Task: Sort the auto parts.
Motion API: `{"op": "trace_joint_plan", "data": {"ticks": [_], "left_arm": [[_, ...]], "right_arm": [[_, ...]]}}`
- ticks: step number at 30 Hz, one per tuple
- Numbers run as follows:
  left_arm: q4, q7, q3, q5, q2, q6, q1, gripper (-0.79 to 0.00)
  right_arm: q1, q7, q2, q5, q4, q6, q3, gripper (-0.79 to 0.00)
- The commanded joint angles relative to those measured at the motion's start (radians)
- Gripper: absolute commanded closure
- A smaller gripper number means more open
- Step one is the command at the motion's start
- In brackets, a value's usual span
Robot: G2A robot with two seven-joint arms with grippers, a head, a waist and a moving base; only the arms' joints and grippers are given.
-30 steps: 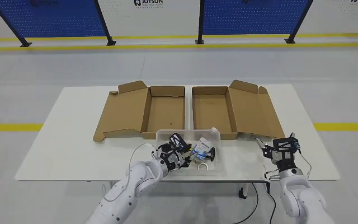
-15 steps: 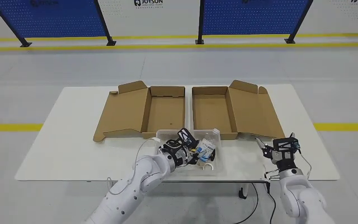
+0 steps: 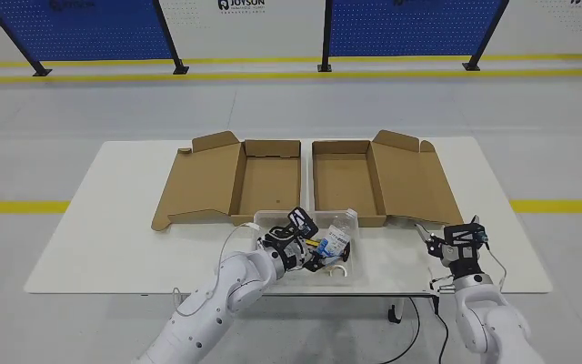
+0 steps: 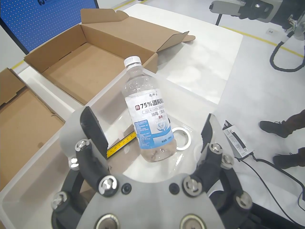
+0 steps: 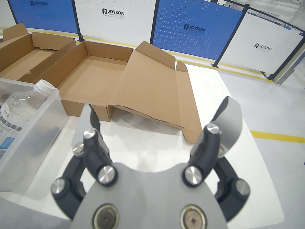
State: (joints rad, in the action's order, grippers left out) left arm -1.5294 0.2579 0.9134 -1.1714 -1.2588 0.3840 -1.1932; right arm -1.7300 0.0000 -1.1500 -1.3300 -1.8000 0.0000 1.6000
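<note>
Item: bottle (image 4: pixel 146 106), leaning in the clear bin (image 3: pixel 264 218) at the table's (image 3: pixel 118 227) near edge, cap toward the far rim. My left gripper (image 4: pixel 149 117) hovers over it with jaws spread either side, I judge for a grab. The right gripper (image 5: pixel 158 107), also agape, is parked at the near right corner. The left carton (image 3: pixel 271 182) and right carton (image 3: pixel 344 182) lie open behind the bin, ready for sorting.

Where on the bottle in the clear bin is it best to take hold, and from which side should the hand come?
Grip the bottle across its labelled middle, where the sides run straight. It leans in the bin, cap away, so the open left hand, facing its base end, should probably close in from there.
</note>
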Motion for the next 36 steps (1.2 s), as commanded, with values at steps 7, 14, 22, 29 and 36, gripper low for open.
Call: {"op": "trace_joint_plan", "data": {"ticks": [7,14,22,29,36], "left_arm": [[-0.005,0.018,-0.011,-0.001,-0.006,-0.023,0.016,-0.785],[0.048,0.184,-0.076,0.060,-0.037,-0.084,0.103,-0.785],[0.140,0.312,-0.158,0.124,-0.084,-0.163,0.207,-0.785],[0.209,0.348,-0.201,0.143,-0.115,-0.219,0.260,-0.785],[0.259,0.344,-0.220,0.143,-0.134,-0.231,0.278,-0.680]], "right_arm": [[0.000,0.000,0.000,0.000,0.000,0.000,0.000,-0.785],[0.000,0.000,0.000,0.000,0.000,0.000,0.000,-0.785],[0.000,0.000,0.000,0.000,0.000,0.000,0.000,-0.785],[0.000,0.000,0.000,0.000,0.000,0.000,0.000,-0.785],[0.000,0.000,0.000,0.000,0.000,0.000,0.000,-0.785]]}}
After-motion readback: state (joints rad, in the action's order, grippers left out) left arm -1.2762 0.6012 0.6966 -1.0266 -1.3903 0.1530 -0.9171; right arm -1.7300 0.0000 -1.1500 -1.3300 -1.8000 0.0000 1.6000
